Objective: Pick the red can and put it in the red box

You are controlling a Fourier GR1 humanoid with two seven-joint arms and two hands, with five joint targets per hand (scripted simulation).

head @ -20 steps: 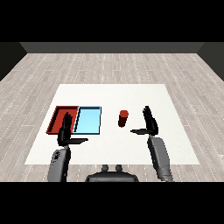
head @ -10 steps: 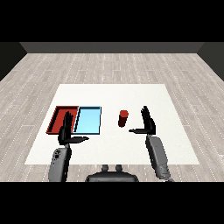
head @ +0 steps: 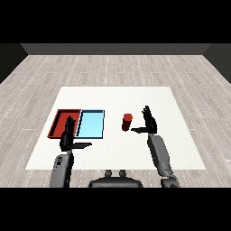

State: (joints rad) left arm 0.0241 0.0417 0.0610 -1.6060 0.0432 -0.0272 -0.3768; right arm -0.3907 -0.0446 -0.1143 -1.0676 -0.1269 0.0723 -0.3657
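Red can (head: 127,122) upright on white worktop (head: 117,97), frame centre, just left of right hand (head: 149,123), fingers straight, released. Left hand (head: 68,136) released, overlapping red tray (head: 59,122) lower edge. Light blue tray (head: 91,123) adjoining; nothing visible inside either.

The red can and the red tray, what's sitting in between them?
In the head view, the light blue tray lies between the red can and the red tray, with a strip of bare white table beside the can.

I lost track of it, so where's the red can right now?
In the head view, the red can stands upright on the white table, right of the light blue tray, just left of the open right hand.
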